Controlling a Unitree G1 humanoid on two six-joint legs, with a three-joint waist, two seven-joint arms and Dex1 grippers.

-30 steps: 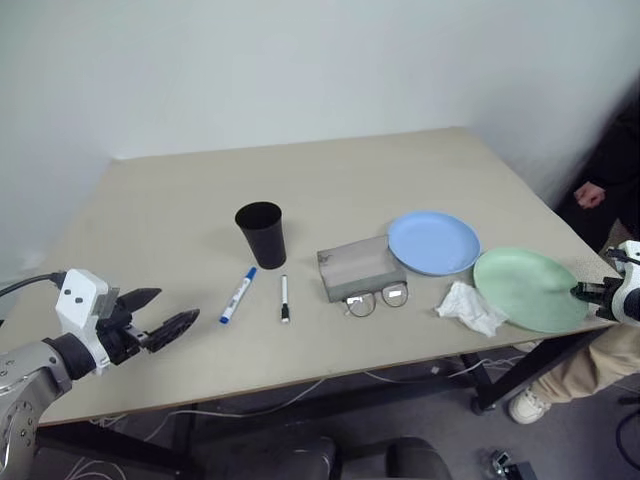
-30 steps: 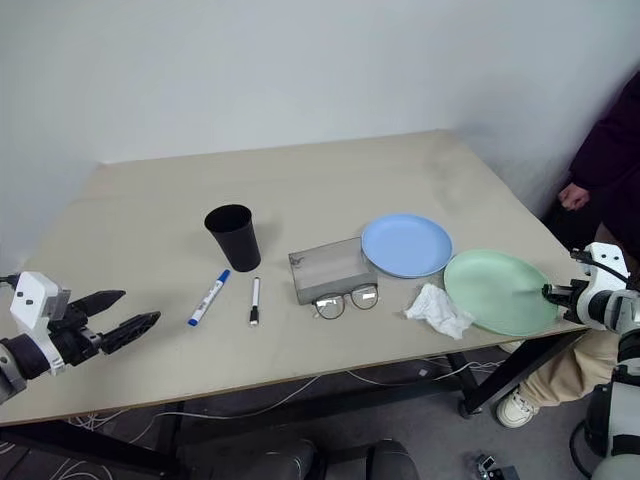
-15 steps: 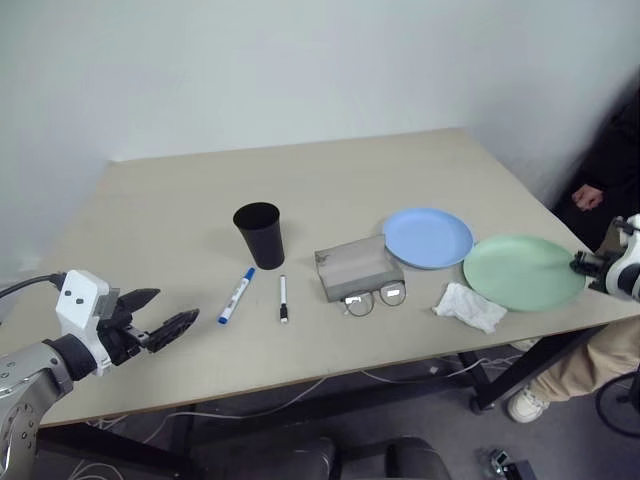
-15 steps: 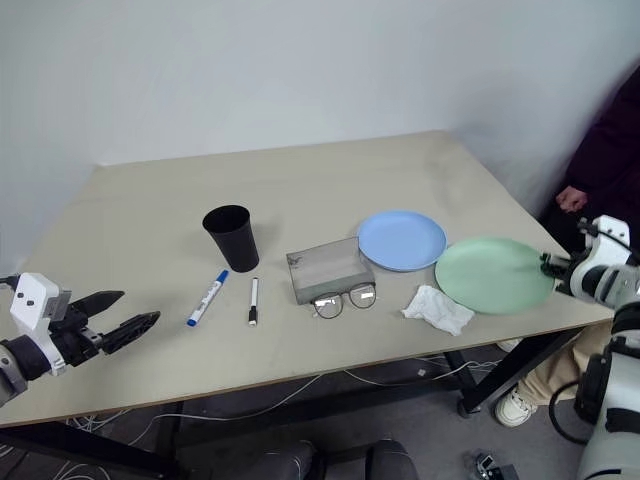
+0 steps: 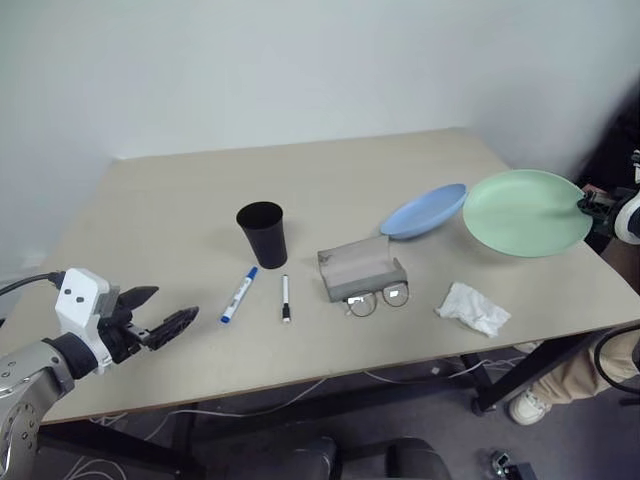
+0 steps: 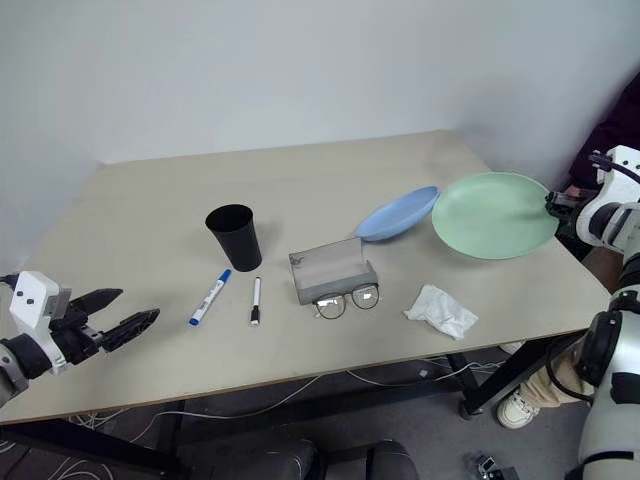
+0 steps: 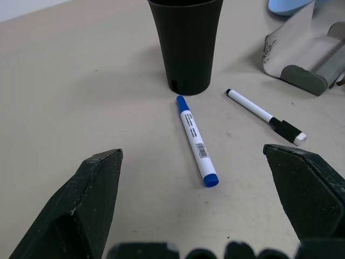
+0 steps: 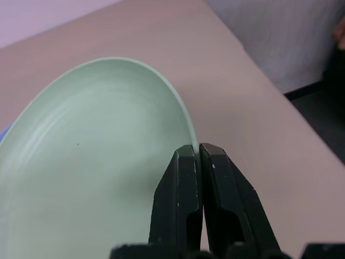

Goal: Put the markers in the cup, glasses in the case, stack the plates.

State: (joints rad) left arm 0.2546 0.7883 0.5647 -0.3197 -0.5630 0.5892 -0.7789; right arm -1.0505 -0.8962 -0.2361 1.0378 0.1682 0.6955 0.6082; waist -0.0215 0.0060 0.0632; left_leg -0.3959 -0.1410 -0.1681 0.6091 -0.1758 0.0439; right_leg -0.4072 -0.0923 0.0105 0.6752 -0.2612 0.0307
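A pale mint green plate (image 5: 526,211), round and shallow with faint rings inside, hangs tilted above the far right of the beige surface (image 5: 180,210). The right gripper (image 8: 199,154) pinches its rim between fingers pressed tight. Its left edge overlaps a second plate, light blue (image 5: 423,212), which is tipped up on that side.

Two markers lie side by side near the front: a white one with a blue cap (image 5: 238,294) and a thinner white one with black ends (image 5: 285,298). One tall matte black cup (image 5: 262,234) stands upright just behind them. One grey case (image 5: 360,267) sits open, with one pair of round wire glasses (image 5: 378,298) touching its front. One crumpled white tissue (image 5: 472,307) lies to the right.

The left gripper (image 5: 160,318) hovers at the near left, fingers spread wide and empty.
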